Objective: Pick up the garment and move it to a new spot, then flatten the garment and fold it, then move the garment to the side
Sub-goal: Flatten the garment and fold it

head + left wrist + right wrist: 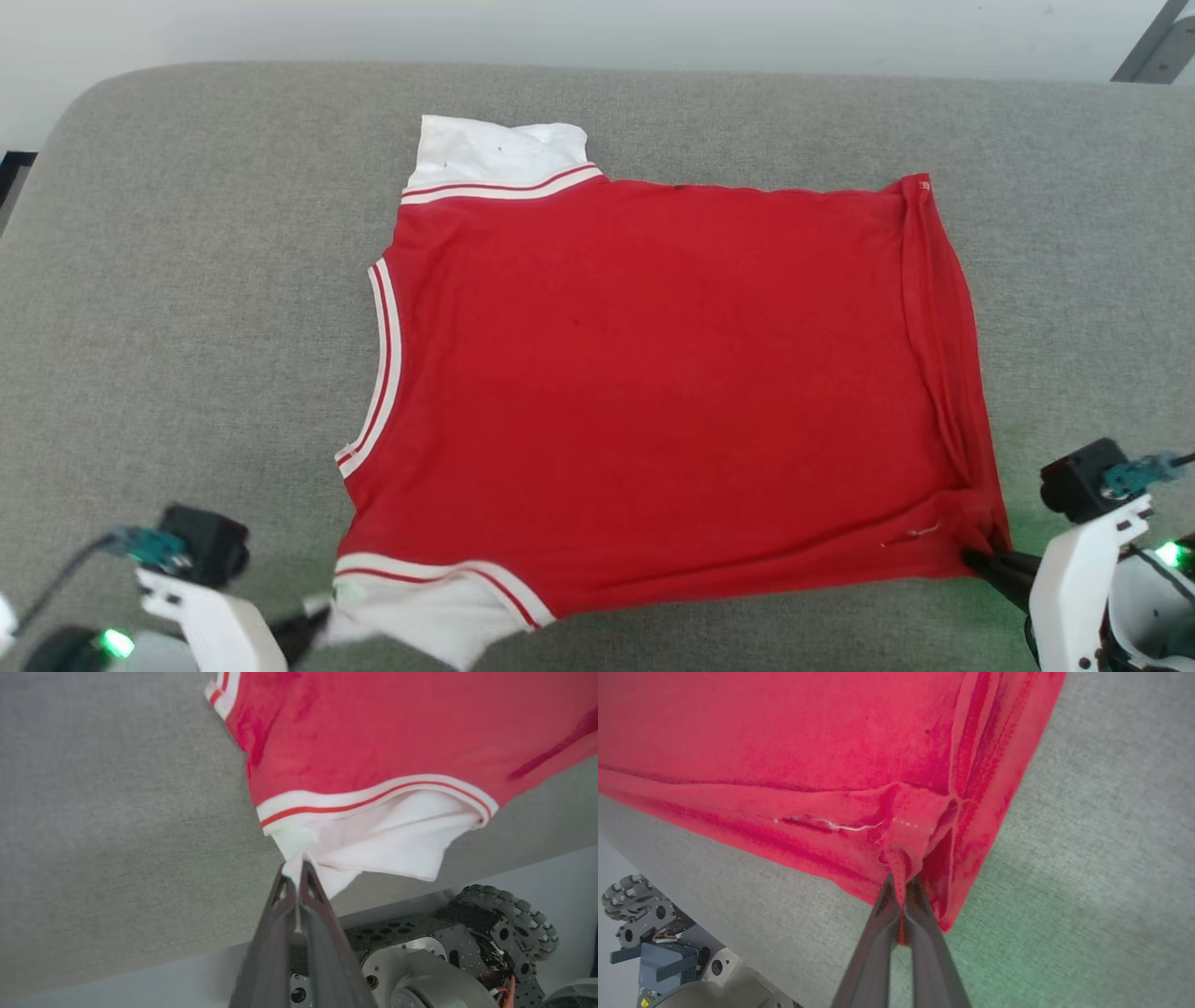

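The garment [653,373], a red jersey with white sleeves and red-white striped trim, lies spread on the grey cushioned surface [187,280], collar toward the left and hem toward the right. My left gripper [322,630] is shut on the near white sleeve [373,844], pinching its edge at the fingertips [295,872]. Over at the near right corner, my right gripper [980,558] is shut on a bunched fold of the red hem [906,858]. The far white sleeve [499,154] lies flat. The jersey's number is hidden.
The grey surface's near edge runs just below both grippers, with my wheeled base [467,952] under it. Bare grey fabric stretches to the left [140,373], right [1102,280] and beyond the garment. A pale wall [597,28] stands behind.
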{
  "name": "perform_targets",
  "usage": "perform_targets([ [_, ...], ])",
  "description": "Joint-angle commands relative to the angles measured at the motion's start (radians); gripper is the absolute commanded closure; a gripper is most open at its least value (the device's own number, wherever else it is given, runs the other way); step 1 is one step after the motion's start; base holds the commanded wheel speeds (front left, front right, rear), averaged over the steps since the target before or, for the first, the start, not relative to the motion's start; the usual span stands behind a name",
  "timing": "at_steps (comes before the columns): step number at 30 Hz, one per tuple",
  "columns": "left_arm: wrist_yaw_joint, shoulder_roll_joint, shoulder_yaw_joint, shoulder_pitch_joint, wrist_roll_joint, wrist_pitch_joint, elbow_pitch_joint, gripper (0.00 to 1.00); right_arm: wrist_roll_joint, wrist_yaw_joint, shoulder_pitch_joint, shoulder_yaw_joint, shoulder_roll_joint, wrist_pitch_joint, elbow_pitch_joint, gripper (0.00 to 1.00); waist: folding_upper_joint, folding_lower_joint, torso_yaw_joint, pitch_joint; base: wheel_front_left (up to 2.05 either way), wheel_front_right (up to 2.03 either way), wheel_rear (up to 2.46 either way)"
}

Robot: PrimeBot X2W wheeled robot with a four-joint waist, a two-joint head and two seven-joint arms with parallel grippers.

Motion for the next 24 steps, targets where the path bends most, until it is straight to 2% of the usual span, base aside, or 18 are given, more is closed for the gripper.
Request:
perform_targets([
  [1,0.011,0.012,0.013,-0.017,0.008,-0.006,-0.007,1.0,-0.009,-0.002,0.014,-0.019,0.012,0.008,-0.016,1.0,-0.0001,0.0,0.001,0.001,0.0,0.0,0.0],
  [5,0.02,0.065,0.061,-0.092,0.059,-0.005,-0.04,1.0,-0.057,-0.002,0.032,-0.119,0.057,0.049,-0.109,1.0,-0.0001,0.0,-0.005,0.014,0.0,0.0,0.0],
  [8,-0.012,0.085,0.092,-0.173,0.117,0.015,-0.038,1.0,-0.105,-0.002,-0.007,-0.171,0.097,0.09,-0.165,1.0,-0.0001,0.0,-0.013,0.032,0.0,0.0,0.0],
  [10,-0.035,0.073,0.11,-0.232,0.148,0.035,-0.019,1.0,-0.137,-0.002,-0.051,-0.188,0.121,0.113,-0.187,1.0,-0.0001,0.0,-0.019,0.047,0.0,0.0,0.0],
  [15,-0.129,-0.002,0.136,-0.372,0.207,0.078,0.122,1.0,-0.195,-0.002,-0.209,-0.182,0.167,0.141,-0.15,1.0,-0.0001,0.0,-0.036,0.09,0.0,0.0,0.0],
  [19,-0.224,-0.104,0.133,-0.481,0.256,0.093,0.294,1.0,-0.227,-0.002,-0.347,-0.147,0.188,0.125,-0.045,1.0,-0.0001,0.0,-0.042,0.128,0.0,0.0,0.0],
  [24,-0.339,-0.244,0.114,-0.569,0.252,0.109,0.543,1.0,-0.253,-0.002,-0.475,-0.091,0.226,0.106,0.132,1.0,-0.0001,0.0,-0.052,0.167,0.0,0.0,0.0],
])
